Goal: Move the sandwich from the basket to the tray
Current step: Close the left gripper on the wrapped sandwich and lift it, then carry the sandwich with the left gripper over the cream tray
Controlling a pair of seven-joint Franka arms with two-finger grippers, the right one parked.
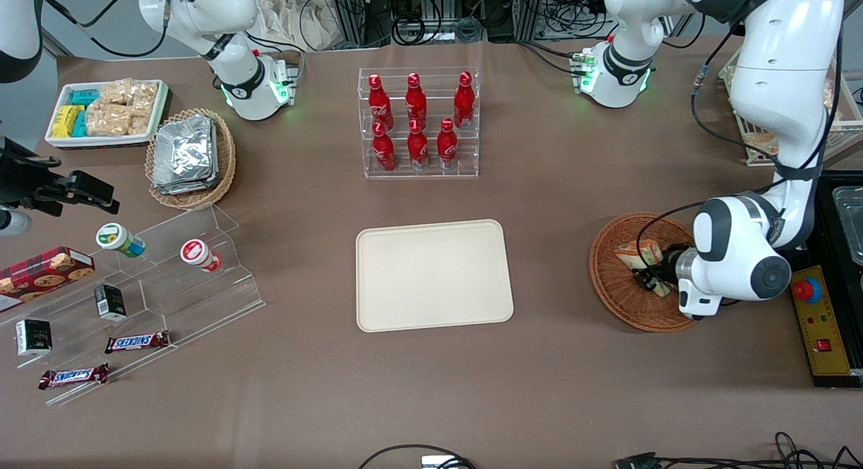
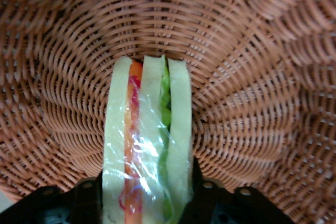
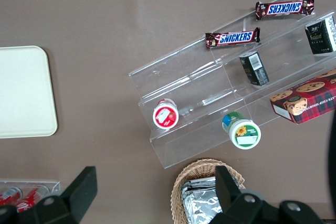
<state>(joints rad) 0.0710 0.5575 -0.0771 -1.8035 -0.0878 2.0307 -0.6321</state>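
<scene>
The pincer (image 1: 652, 278) sits down inside the wicker basket (image 1: 610, 280), its jaws straddling the wrapped sandwich (image 2: 147, 145). They look clamped on it, its long axis pointing straight away from the wrist. The tray (image 1: 431, 275) lies bare beside the basket, toward the parked arm's end.

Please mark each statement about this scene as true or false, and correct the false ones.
1. The sandwich is already on the tray. False: it is in the basket, and nothing lies on the tray.
2. The gripper is down in the basket, closed on the sandwich. True.
3. Six red bottles stand in a clear rack. True.
4. The basket stands on the tray. False: it stands on the table, toward the working arm's end.
</scene>
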